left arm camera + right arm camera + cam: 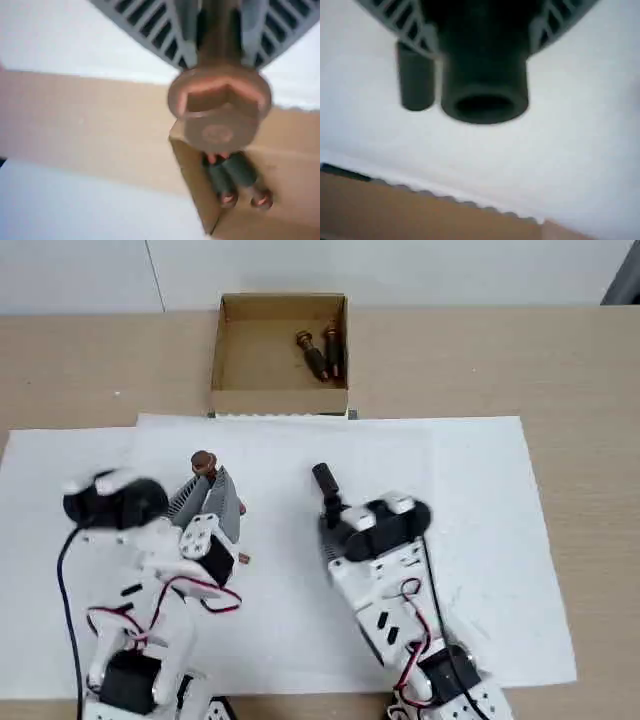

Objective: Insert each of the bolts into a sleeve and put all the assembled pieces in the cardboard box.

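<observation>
Probably both parts are light, stiff and smooth, so they can slip or tilt; they are best held at the body, with the ends free. The left gripper (207, 478) is closed on the bolt (203, 460) under its head. The right gripper (331, 505) clamps the sleeve (324, 480), mouth free. The sleeve is near the middle of the paper (480, 540), with the bolt at its 9 o'clock and the cardboard box (228, 350) at 12 o'clock, holding two assembled pieces (320, 352). The bolt's shank is partly hidden. A dark shape (415, 82) beside the sleeve I cannot identify.

No legible text or numbers; stamp on head of bolt (218, 120) too blurred to read
</observation>
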Available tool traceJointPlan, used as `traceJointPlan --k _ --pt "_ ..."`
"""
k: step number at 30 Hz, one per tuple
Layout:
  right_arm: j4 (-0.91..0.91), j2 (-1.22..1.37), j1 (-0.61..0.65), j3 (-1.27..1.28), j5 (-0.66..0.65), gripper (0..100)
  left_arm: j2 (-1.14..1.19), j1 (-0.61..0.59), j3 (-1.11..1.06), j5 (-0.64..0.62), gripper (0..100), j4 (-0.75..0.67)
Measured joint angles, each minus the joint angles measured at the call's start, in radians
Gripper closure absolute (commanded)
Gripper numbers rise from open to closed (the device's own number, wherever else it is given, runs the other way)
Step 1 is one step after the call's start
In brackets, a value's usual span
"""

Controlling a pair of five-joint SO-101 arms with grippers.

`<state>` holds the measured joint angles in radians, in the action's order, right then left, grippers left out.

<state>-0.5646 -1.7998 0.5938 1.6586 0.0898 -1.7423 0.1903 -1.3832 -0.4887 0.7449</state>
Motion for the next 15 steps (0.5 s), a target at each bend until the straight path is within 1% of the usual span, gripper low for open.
traceJointPlan --k 3,5,7,12,15 --pt "0.054 -0.002 0.068 0.008 0.0 99.6 -0.048 0.021 -0.049 -0.003 100 -0.014" --pt "0.061 0.0 0.098 0.009 0.0 99.6 -0.051 0.037 -0.057 -0.037 100 -0.017" --pt "0.063 0.0 0.126 0.009 -0.029 99.6 -0.055 0.057 -0.064 -0.072 100 -0.04" --pt "0.071 0.0 0.163 0.009 -0.095 99.6 -0.057 0.12 -0.064 -0.098 100 -0.098" --pt "0.071 0.0 0.166 0.009 -0.118 99.6 -0.057 0.121 -0.064 -0.1 100 -0.141"
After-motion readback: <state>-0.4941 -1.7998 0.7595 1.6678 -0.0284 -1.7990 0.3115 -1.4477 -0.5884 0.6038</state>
